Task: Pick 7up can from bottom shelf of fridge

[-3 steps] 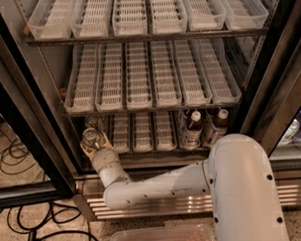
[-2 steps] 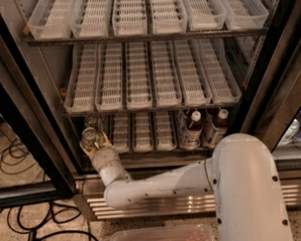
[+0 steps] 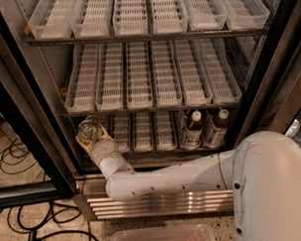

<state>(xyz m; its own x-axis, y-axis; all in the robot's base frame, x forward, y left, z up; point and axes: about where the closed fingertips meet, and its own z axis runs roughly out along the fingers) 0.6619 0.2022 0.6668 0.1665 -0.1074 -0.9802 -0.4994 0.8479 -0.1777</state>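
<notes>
The fridge (image 3: 23, 139) stands open in front of me, with a black frame and white slotted trays. The 7up can (image 3: 86, 127) shows its shiny silver top at the left front of the dim bottom shelf (image 3: 142, 133). My gripper (image 3: 90, 137) reaches in from the lower right on a white arm. Its pale fingers (image 3: 105, 135) close around the can from below and from both sides. The can's body is mostly hidden by the fingers.
Two white-capped brown bottles (image 3: 192, 129) (image 3: 216, 126) stand at the right of the bottom shelf. The two upper tray tiers (image 3: 139, 78) hold nothing. A louvred steel base panel (image 3: 168, 203) lies below, a clear plastic tub (image 3: 162, 237) on the floor, and black cables (image 3: 13, 157) at left.
The gripper and the can have moved up a little and slightly left on the bottom shelf. The bottles and trays have not moved.
</notes>
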